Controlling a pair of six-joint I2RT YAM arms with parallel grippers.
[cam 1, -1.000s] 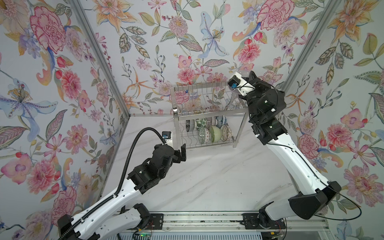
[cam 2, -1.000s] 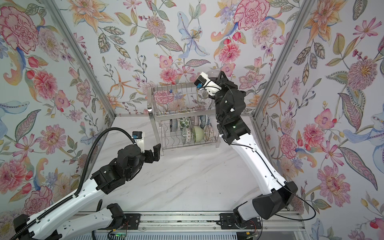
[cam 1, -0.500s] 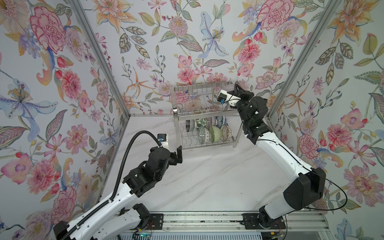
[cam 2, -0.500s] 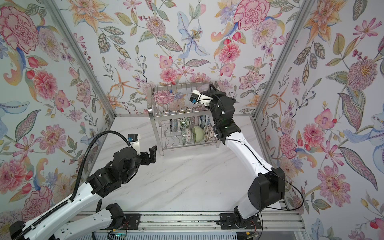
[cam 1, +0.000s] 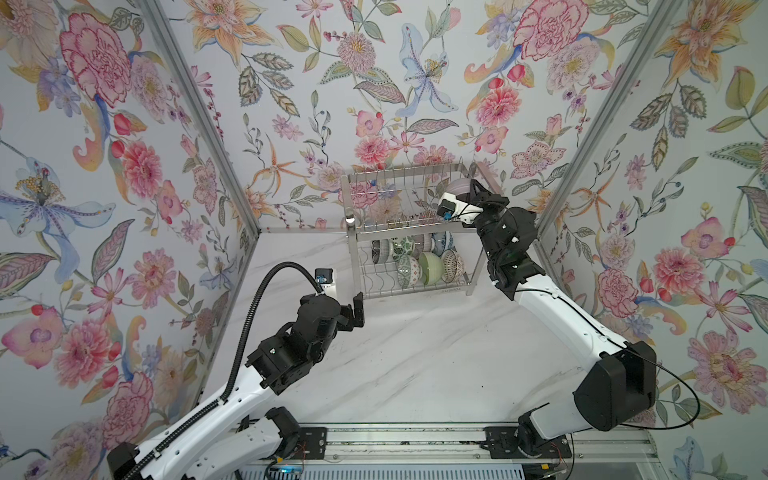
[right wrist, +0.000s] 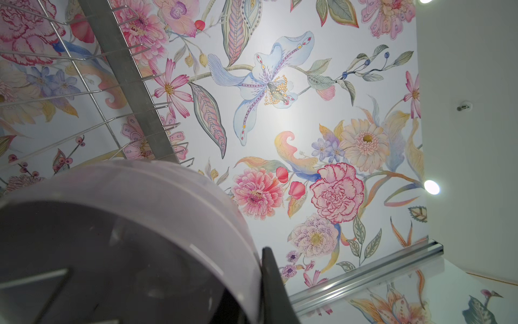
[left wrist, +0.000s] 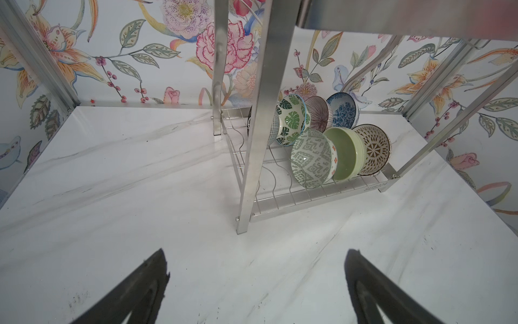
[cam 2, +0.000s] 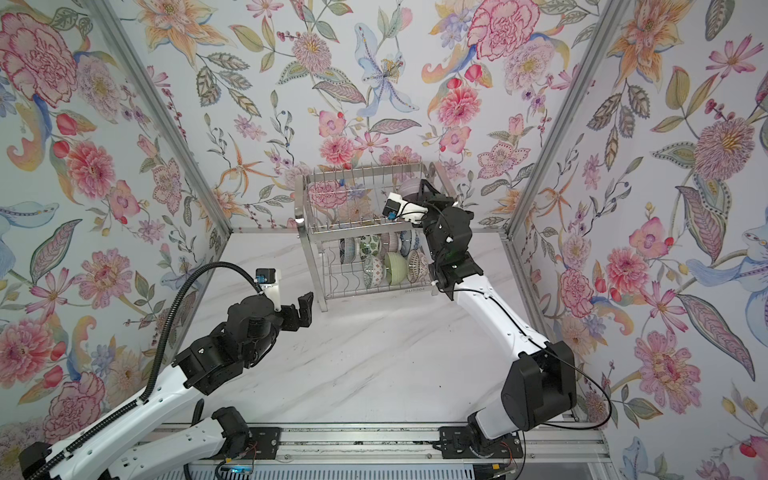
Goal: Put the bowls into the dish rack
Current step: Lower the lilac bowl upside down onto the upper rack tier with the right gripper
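The dish rack (cam 1: 399, 227) (cam 2: 357, 226) stands at the back of the table in both top views. Several bowls lean on edge on its lower shelf, among them a green bowl (cam 1: 430, 266) (left wrist: 347, 157), a geometric one (left wrist: 311, 158) and a brown lattice one (left wrist: 372, 148). My right gripper (cam 1: 471, 189) (cam 2: 422, 189) (right wrist: 260, 269) is shut on the rim of a lilac bowl (cam 1: 459, 186) (right wrist: 168, 202), held at the right end of the upper tier. My left gripper (cam 1: 353, 311) (cam 2: 301, 311) (left wrist: 256, 255) hovers open and empty over the table.
The rack's front left leg (left wrist: 252, 140) rises just ahead of my left gripper. Floral walls with aluminium corner posts (cam 1: 582, 137) close in three sides. The white marble table (cam 1: 436, 353) ends at a metal rail (cam 1: 399, 432) in front.
My right gripper has come down and leftward with the lilac bowl, from above the rack to its upper tier. My left gripper has barely shifted.
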